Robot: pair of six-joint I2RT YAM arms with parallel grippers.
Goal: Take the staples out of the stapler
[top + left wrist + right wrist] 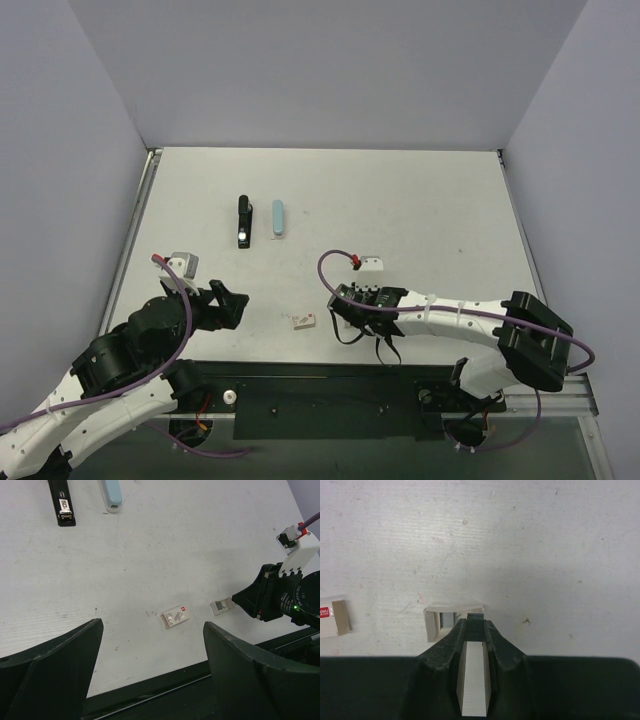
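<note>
Small open white cardboard tray point(432, 625): the front end of a grey staple strip point(474, 680) sits at its near edge, and the right hand point(475, 626) pinches that strip. White staple-box sleeve point(332, 617) lies just left of the tray. Black stapler point(243, 221) is well apart from both hands, far-left on the white counter point(420, 200), beside a light-blue oblong plastic piece point(278, 218). Left hand point(230, 303) spread, empty. Pale lilac walls point(300, 70).

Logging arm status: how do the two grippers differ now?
The black left gripper stands wide open, empty; the black right gripper is shut on a silvery staple strip. The left touches nothing; the right's tips are at a small open cardboard tray. Both have two dark fingers.
</note>
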